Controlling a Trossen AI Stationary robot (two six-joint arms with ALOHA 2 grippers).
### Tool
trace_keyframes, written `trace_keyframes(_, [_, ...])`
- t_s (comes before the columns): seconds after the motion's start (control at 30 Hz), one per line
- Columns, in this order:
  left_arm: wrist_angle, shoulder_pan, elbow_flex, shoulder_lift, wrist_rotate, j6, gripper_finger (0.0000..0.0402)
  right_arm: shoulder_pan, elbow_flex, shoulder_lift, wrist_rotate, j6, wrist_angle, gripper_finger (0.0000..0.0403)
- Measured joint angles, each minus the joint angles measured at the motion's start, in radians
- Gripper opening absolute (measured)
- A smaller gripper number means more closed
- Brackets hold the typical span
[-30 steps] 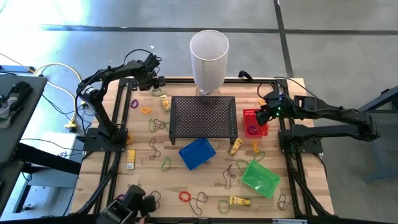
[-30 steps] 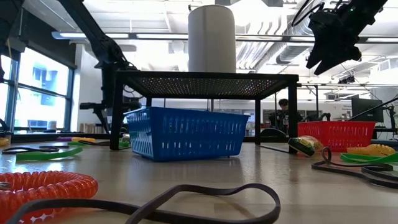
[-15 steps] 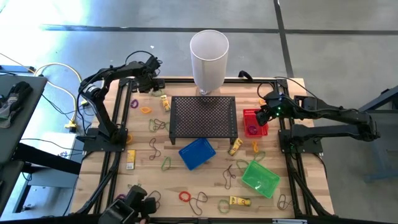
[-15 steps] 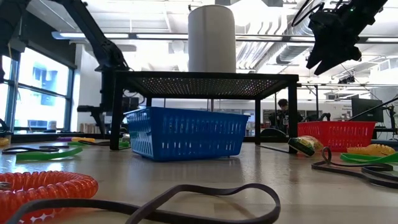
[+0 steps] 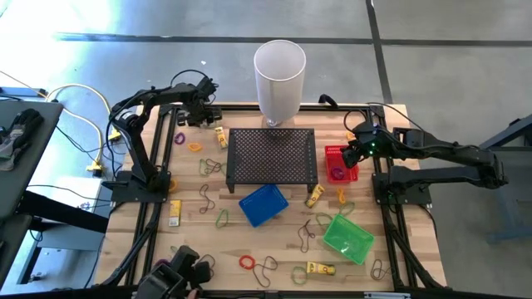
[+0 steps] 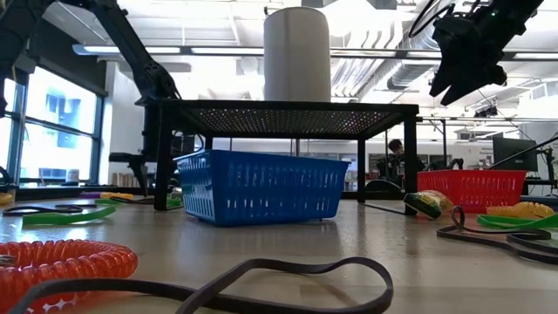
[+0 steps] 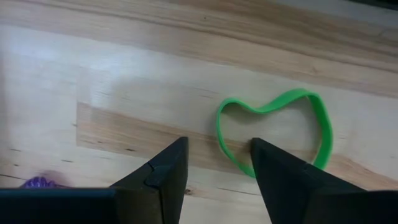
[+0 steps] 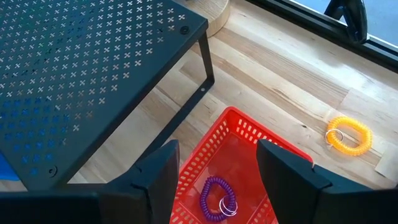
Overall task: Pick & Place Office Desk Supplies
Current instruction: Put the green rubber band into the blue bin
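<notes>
A green band loop [image 7: 273, 134] lies flat on the wood near the table's far left corner. My left gripper [image 7: 217, 146] points down over it, open. One finger [image 7: 280, 180] covers part of the loop's edge, the other stands beside it on bare wood; I see no touch. In the high view this gripper [image 5: 203, 114] is left of the white cylinder. My right gripper [image 8: 217, 149] hangs open and empty above the red basket [image 8: 249, 162], which holds a purple coil [image 8: 216, 198]. Other bands and yellow pieces [image 5: 220, 135] lie scattered on the table.
The black mesh stand [image 5: 273, 156] fills the table's middle, with the white cylinder [image 5: 279, 79] behind it. A blue basket [image 5: 263, 204] and a green basket [image 5: 347, 235] sit nearer. An orange coil [image 8: 348, 134] lies beside the red basket.
My left gripper has sunk a little toward the green band, still pointing down.
</notes>
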Motion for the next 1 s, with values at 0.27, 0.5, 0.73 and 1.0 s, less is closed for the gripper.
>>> trace_keyframes(0.27, [-0.002,0.000,0.000,0.001,-0.003,0.001,0.0085,0.000,0.000,0.000,0.000,0.000,0.000,0.0203])
trace_keyframes(0.5, [-0.001,0.000,0.000,0.002,-0.026,0.048,0.0006,0.000,0.000,0.000,0.000,0.000,0.000,0.0203])
trace_keyframes(0.73, [-0.006,-0.011,-0.006,-0.036,-0.030,0.080,0.0001,0.000,0.000,0.000,0.000,0.000,0.000,0.0203])
trace_keyframes(1.0, [-0.060,-0.074,-0.004,-0.262,-0.077,0.113,0.0001,0.000,0.000,0.000,0.033,-0.001,0.000,0.0203])
